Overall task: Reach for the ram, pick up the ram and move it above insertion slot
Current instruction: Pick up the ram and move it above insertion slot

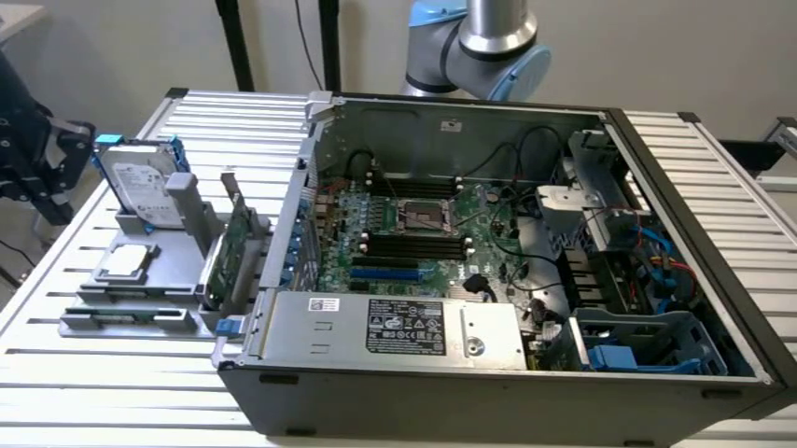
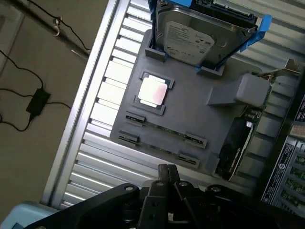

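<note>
Hovering above the slatted table (image 1: 112, 392), the gripper (image 2: 167, 179) carried nothing visible; it was closed. Nearest it sat the gray holder (image 2: 200, 119), at the left of the exterior view beside the open computer case (image 1: 498, 397). The ram (image 2: 164, 130), a thin green stick, lay in a slot along the holder's near edge between end clips, clear of the gripper. Beyond it, a square processor chip (image 2: 153, 90) lay flat in its recess. Farther back, the expansion card (image 1: 231, 245) stood upright just beside the case wall. The hard drive (image 2: 200, 36) with blue rails stood on edge at the holder's far end. The arm (image 1: 492, 42) showed at upper centre of the exterior view, behind the case.
</note>
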You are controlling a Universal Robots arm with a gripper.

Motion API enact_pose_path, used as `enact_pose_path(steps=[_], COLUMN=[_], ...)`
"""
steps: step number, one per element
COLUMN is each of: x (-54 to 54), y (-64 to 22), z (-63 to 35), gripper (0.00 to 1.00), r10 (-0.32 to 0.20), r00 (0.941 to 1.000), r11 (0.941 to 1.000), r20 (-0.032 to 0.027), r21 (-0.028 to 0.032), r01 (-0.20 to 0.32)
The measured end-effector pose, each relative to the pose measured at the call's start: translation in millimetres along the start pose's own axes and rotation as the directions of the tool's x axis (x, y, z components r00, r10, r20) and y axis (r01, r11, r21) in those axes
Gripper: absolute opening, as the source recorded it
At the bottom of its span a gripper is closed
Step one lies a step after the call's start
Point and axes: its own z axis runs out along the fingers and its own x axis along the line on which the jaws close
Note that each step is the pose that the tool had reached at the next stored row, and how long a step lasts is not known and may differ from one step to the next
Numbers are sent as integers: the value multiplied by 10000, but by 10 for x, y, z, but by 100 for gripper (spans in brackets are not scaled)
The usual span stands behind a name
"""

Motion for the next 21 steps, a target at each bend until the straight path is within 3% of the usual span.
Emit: enact_pose_path(steps=[5,10,15,21], x=[0,0,0,0], y=[0,0,-1,-1], z=[2,4,6,9], gripper=[11,11,11,11], r10=[-919,-1809,-2700,-3740], r00=[9958,9835,9628,9273], r11=[9958,9835,9629,9274], r20=[-35,-70,-104,-144], r21=[-1,-6,-13,-27], r01=[919,1809,2700,3740])
